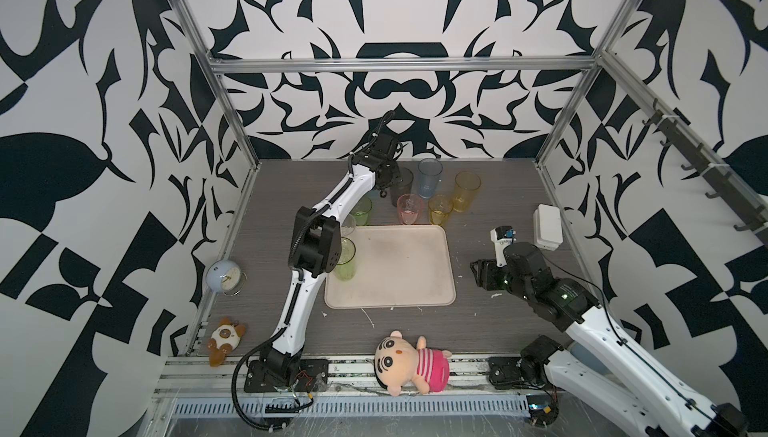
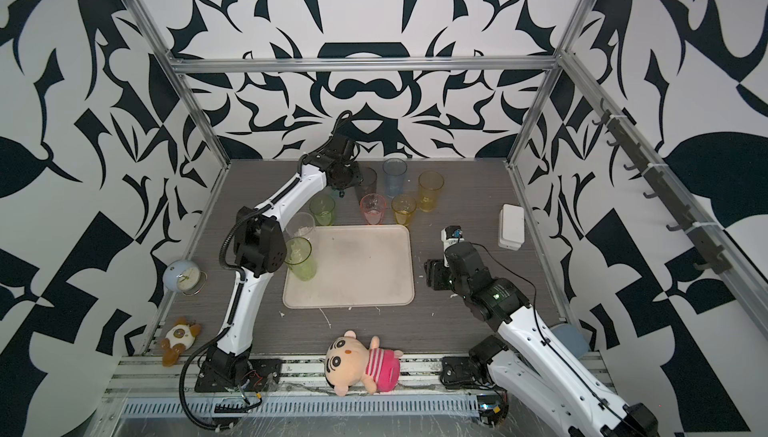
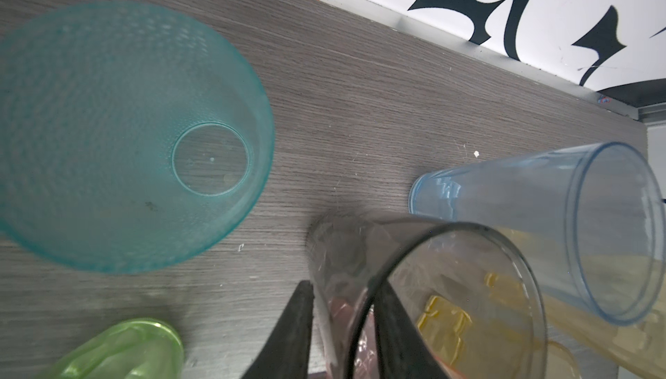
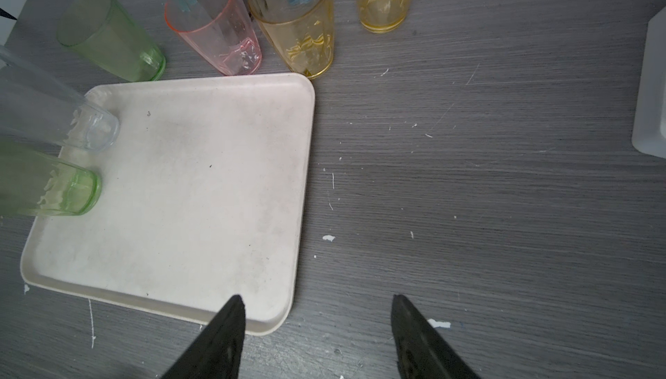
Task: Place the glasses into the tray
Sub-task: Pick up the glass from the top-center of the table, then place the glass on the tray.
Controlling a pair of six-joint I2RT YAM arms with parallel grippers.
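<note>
1. Two of the glasses stand upright in the beige tray (image 1: 399,272), along its side nearest the left arm: a tall clear tumbler (image 2: 301,226) and a tall green tumbler (image 2: 302,259).
2. Seven are left on the worktop (image 1: 415,327) behind the tray: a short green tumbler (image 1: 361,211), a pink tumbler (image 1: 409,208), a short yellow tumbler (image 1: 440,208), a tall yellow tumbler (image 1: 467,190), a blue tumbler (image 1: 430,177), a smoke grey tumbler (image 1: 406,187) and a teal tumbler (image 3: 108,135).
3. The left hand (image 3: 344,287) is placed at the rim of the smoke grey tumbler, with one finger (image 3: 295,326) outside the wall and the other inside. The wall is not yet pinched.
4. The right hand (image 4: 316,299) is held spread and empty above the worktop, beside a corner of the tray.
5. The smoke grey tumbler is judged to be light, stiff, thin-walled and slick. A pinch on the rim wall is workable, though swinging or slipping is a risk, so a firm hold and an upright carry are called for.
6. The blue and pink tumblers stand close by and could be knocked as it is lifted.
</note>
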